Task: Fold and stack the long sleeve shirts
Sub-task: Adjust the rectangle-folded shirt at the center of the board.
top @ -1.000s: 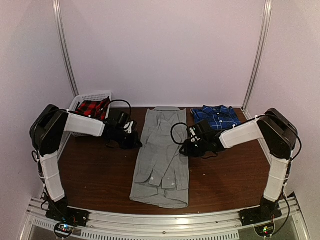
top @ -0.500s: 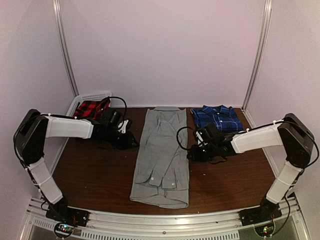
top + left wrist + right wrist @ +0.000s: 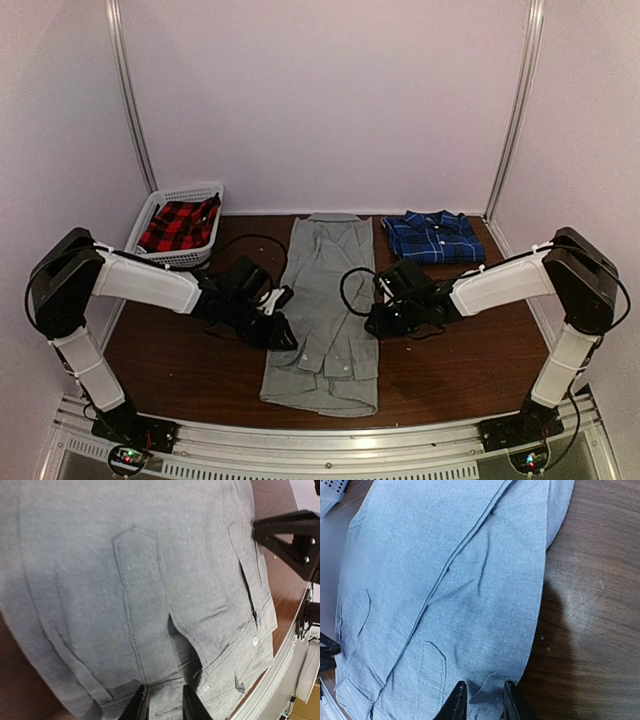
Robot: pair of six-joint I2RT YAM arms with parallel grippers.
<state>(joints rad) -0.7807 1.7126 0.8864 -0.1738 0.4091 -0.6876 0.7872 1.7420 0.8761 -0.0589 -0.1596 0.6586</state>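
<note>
The light grey long sleeve shirt (image 3: pixel 325 300) lies in a long strip down the table's middle, collar at the far end and cuffs folded in near the front. The dark blue plaid shirt (image 3: pixel 432 236) sits folded at the back right. My left gripper (image 3: pixel 283 335) is low at the grey shirt's left edge. In the left wrist view its narrowly open fingers (image 3: pixel 162 705) rest on the grey cloth (image 3: pixel 125 580). My right gripper (image 3: pixel 372 322) is at the right edge, narrowly open (image 3: pixel 482 700), with a small pucker of cloth (image 3: pixel 445 570) between the tips.
A white basket (image 3: pixel 160 200) at the back left holds a red plaid cloth (image 3: pixel 180 225). Brown tabletop (image 3: pixel 470 350) shows on both sides of the grey shirt. The right arm's black gripper (image 3: pixel 290 535) shows across the shirt in the left wrist view. Walls close in the back and sides.
My left arm has swung from beside the basket toward the front, to the grey shirt's left edge, and its jaws have parted. My right gripper has shifted slightly along the right edge.
</note>
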